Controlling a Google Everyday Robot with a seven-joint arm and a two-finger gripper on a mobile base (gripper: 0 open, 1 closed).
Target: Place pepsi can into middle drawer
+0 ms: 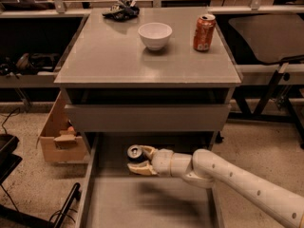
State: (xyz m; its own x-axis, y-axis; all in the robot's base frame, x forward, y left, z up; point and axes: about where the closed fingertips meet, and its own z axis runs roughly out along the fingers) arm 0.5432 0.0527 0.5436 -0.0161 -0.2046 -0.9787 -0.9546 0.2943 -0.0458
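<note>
Risk of a toppled can at the drawer's back end

My claw (138, 160) was pinching the pepsi can (135, 152), one finger on each side of it, and the silver top faced up. It hung low over the far end of the middle drawer (142, 204), just under the front panel of the upper drawer (147, 118). I could not tell whether the can's base was touching the drawer floor.

That doubt was my main worry. If I let go with the base off the floor, or with the can leaning, it would probably have dropped, tipped and rolled across the flat floor. The panel above was the other hazard, because it was close. I judged that lifting straight up could have knocked my wrist or the can against its lower edge, so a retreat needed to go outward first. My arm (237, 179) lay across the drawer's right side, where it could have brushed the thin wall.

Nothing lay on the drawer floor in my way. Up on the worktop (109, 61) stood a white bowl (155, 34), an orange-red can (204, 32) and a dark bundle (121, 11), all well apart from me. A cardboard box (59, 139) sat on the ground beside the cabinet's left
</note>
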